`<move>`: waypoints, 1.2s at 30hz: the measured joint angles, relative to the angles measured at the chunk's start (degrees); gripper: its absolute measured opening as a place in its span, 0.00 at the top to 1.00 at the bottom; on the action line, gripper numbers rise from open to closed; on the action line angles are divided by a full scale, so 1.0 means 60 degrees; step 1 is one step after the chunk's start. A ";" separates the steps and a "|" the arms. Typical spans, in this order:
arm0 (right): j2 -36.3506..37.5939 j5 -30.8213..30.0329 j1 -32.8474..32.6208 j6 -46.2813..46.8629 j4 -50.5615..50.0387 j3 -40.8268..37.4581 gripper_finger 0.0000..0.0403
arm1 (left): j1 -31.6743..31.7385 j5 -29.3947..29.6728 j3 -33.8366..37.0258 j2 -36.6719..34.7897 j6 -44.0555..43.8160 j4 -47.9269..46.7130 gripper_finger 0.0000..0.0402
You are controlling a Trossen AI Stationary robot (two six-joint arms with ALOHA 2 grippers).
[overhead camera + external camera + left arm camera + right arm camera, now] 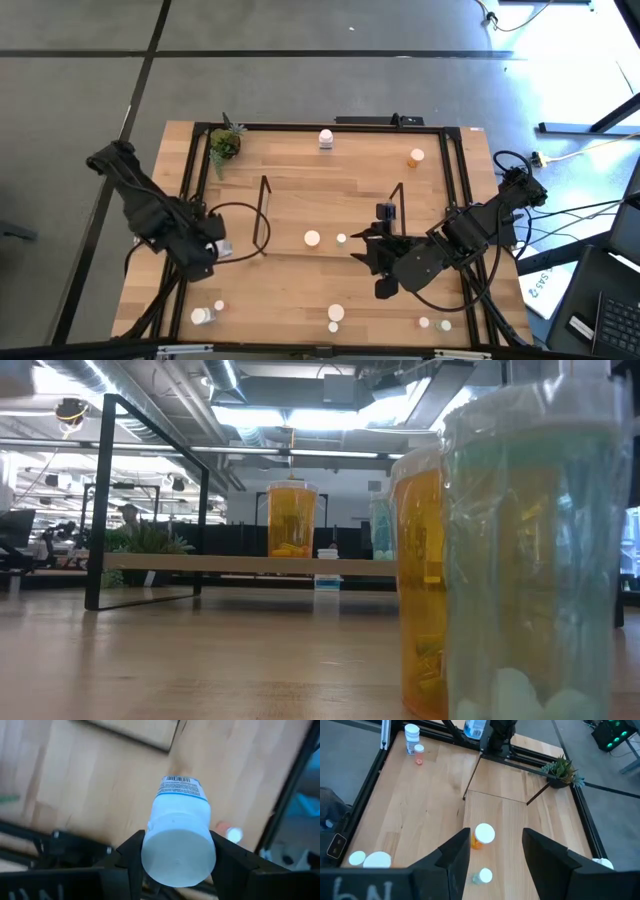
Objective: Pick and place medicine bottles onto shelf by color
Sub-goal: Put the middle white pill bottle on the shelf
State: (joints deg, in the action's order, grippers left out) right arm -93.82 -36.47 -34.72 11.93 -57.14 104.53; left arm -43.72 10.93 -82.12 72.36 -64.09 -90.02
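Your left gripper (175,865) is clamped on a white bottle (179,840) at the shelf's (330,215) nine o'clock end; your right gripper (495,855) hangs with fingers parted at the shelf's four o'clock, near a green bottle.

Left gripper (175,857) is clamping a white bottle (179,832) between both fingers (cap end facing the wrist), arm reaching in from the left table edge. Right gripper (495,852) is hovering over the table's middle right, fingers parted, gripping nothing.
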 joint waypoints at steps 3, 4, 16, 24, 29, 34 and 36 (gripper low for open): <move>0.0000 -0.0140 -0.0004 0.0024 0.0003 0.0000 0.55 | 0.0003 0.0421 -0.0502 0.0000 0.0159 0.0000 0.60; 0.0000 -0.0315 -0.0004 0.0113 0.0000 0.0000 0.55 | 0.0012 0.0551 -0.0644 0.0000 0.0321 0.0000 0.60; 0.0000 -0.1344 0.0015 0.0484 -0.0029 0.0000 0.55 | 0.1115 0.1553 -0.2597 0.1330 0.3649 0.0276 0.60; 0.0000 -0.1425 0.0015 0.0499 -0.0029 0.0000 0.55 | 0.2066 0.1483 -0.3334 0.3034 0.6004 0.1084 0.60; 0.0000 -0.1424 0.0018 0.0506 -0.0029 -0.0001 0.55 | 0.2726 0.1231 -0.3334 0.3863 0.6953 0.1104 0.60; 0.0000 -0.1423 0.0016 0.0506 -0.0029 0.0000 0.55 | 0.3349 0.0620 -0.3334 0.4182 0.7852 0.1584 0.60; 0.0000 -0.1421 0.0018 0.0509 -0.0029 -0.0003 0.55 | 0.3606 0.0375 -0.3334 0.4165 0.8166 0.1837 0.60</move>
State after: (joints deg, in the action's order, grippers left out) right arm -93.82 -44.99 -34.61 14.98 -57.32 104.51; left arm -22.09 13.18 -102.13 97.35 -15.09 -79.00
